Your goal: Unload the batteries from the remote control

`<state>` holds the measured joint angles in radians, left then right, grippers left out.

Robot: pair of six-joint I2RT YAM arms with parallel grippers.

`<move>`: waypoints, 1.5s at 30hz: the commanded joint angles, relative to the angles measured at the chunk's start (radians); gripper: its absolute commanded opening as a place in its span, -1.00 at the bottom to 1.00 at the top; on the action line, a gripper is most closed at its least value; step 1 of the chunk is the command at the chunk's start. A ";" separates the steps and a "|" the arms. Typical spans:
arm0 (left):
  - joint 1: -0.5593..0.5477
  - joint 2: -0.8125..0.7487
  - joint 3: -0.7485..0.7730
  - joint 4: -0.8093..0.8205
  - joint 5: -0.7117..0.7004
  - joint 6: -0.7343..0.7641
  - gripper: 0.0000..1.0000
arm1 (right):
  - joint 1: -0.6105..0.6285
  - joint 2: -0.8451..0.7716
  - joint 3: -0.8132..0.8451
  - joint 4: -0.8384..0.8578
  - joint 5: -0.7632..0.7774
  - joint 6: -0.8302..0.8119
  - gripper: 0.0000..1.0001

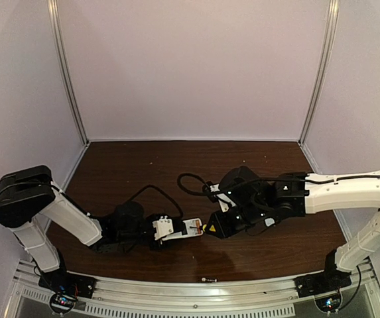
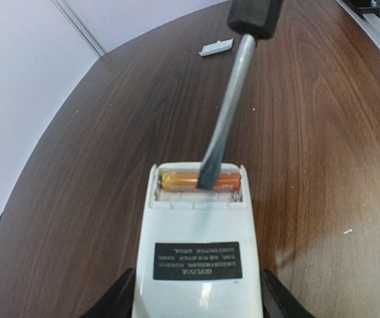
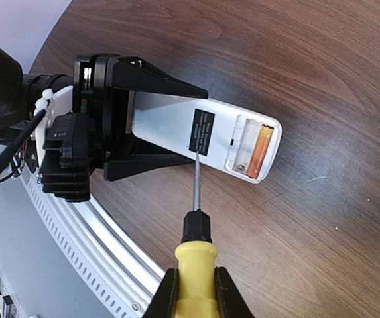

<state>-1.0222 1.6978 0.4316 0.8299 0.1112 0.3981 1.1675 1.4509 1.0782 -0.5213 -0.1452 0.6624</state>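
clamping remote [image 2: 196, 228], left gripper [image 2: 199, 301]; right gripper [image 3: 193, 293] grasps screwdriver [image 3: 195, 255], tip above remote (left wrist)

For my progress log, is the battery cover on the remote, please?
No, the cover lies on the table, apart from the remote with its battery exposed.

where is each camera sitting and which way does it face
Top external: above and behind the arm bases, facing down onto the table; both arms show, left gripper and right gripper meeting mid-table.
Left wrist: on the left wrist, looking along the held remote control to the battery; its fingertips show at the bottom.
Right wrist: on the right wrist, looking down the screwdriver at the remote; its fingers flank the yellow handle.
Shared: both wrist views show the remote's open compartment and the screwdriver.
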 commanded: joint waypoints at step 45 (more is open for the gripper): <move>-0.003 -0.027 -0.004 0.029 -0.006 -0.001 -1.00 | 0.006 0.153 0.090 -0.104 0.233 0.023 -1.00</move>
<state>-1.0222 1.6939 0.4316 0.8055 0.1070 0.3981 1.1679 1.5894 1.1439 -0.5945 0.0483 0.6815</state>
